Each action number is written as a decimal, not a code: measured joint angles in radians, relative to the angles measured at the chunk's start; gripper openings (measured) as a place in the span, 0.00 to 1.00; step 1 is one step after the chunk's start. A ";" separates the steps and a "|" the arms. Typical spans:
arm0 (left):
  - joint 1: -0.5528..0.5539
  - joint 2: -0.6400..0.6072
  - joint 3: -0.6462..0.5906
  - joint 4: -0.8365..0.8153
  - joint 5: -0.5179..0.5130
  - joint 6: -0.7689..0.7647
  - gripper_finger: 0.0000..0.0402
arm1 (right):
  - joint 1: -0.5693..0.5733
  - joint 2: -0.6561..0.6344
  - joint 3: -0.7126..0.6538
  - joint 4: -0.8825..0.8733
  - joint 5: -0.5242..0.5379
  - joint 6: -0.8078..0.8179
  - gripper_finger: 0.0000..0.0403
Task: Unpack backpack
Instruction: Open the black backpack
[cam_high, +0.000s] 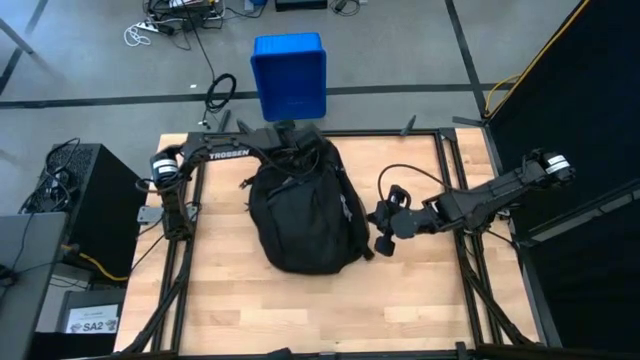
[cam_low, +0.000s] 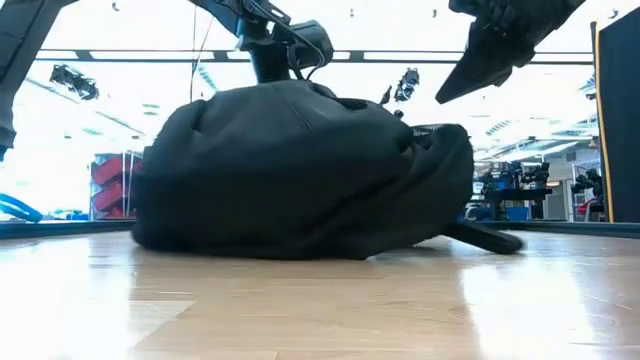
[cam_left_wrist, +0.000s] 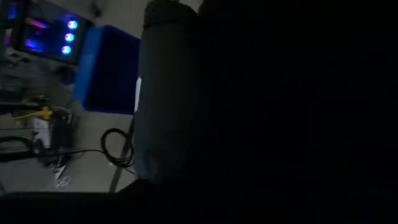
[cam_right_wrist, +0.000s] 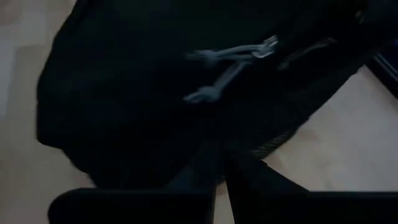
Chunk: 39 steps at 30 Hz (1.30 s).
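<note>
The black backpack (cam_high: 305, 210) lies flat on the wooden table (cam_high: 420, 300), bulging upward (cam_low: 300, 170). My left gripper (cam_high: 290, 140) hovers over the backpack's far end and shows just above its top in the low view (cam_low: 300, 45). Its own wrist view is too dark to show the gripper. My right gripper (cam_high: 382, 235) is shut and hangs in the air by the backpack's right side (cam_low: 465, 85). It points at the backpack (cam_right_wrist: 155, 93), whose grey zipper cords (cam_right_wrist: 230, 65) show ahead of it. A black strap (cam_low: 490, 238) trails on the table.
A blue plastic bin (cam_high: 289, 75) stands on the floor just beyond the table's far edge (cam_left_wrist: 102, 74). Cables lie on the floor beside it (cam_high: 220, 92). Bare wood shows in front of the backpack and on both sides of it.
</note>
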 joint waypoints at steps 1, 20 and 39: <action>0.006 0.000 0.012 -0.002 -0.003 0.004 0.40 | -0.004 0.000 0.000 0.000 0.001 0.000 0.01; 0.015 -0.040 0.092 -0.068 0.053 -0.040 0.65 | 0.003 0.071 0.001 0.171 0.000 -0.098 0.17; -0.121 -0.050 0.152 -0.359 0.145 0.043 0.65 | 0.165 0.307 0.001 0.727 -0.194 -0.451 0.24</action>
